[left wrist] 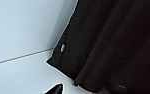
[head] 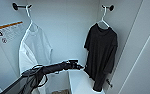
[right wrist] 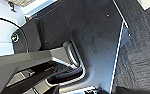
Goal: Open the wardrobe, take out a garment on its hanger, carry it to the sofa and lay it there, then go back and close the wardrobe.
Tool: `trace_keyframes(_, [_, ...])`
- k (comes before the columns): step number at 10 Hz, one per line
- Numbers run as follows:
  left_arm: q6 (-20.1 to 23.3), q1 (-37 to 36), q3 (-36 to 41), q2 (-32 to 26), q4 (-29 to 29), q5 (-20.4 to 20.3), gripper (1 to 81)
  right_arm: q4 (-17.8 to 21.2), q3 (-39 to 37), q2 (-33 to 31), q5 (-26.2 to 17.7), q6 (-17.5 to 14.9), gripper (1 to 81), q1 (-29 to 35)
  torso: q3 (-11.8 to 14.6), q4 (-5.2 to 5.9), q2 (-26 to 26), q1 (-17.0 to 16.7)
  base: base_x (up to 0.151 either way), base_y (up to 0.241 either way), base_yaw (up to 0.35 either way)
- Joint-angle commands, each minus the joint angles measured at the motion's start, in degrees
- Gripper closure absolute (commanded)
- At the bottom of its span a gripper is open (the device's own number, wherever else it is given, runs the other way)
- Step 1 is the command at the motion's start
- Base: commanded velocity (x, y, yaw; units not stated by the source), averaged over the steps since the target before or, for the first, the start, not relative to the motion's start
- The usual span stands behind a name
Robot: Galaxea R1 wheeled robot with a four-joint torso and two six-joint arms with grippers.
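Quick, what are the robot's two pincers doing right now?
Left pincer: reaching beside the black T-shirt; open.
Right pincer: open; whether it is moving cannot be told.

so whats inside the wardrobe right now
A white T-shirt hangs from the left hook; the black T-shirt on its white hanger hangs from the right. The left gripper reaches in. The shirts cover the walls behind them.

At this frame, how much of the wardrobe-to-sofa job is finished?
Done: the wardrobe stands open, its interior exposed. In hand: the left gripper reaches toward the black T-shirt, beside its lower edge; it is open and grips nothing. Left: the shirt hangs by its hanger on the hook, so removal, carrying, laying and closing remain.
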Motion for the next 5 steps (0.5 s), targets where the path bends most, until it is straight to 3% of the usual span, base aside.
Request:
trace_keyframes(1, [-8.2,-16.6,-1.3,3.3,-0.7,1.5,1.0,0.3,0.3,-0.1,-1.9,0.0,1.0,1.6,0.0,0.00,0.0,0.0,0.000,0.000,0.000])
trace_keyframes(5, [-20.4,-26.2,-1.9,7.3,-0.6,-0.7,1.0,0.2,0.3,0.0,-1.7,0.0,1.0,0.9,0.0,0.00,0.0,0.0,0.000,0.000,0.000])
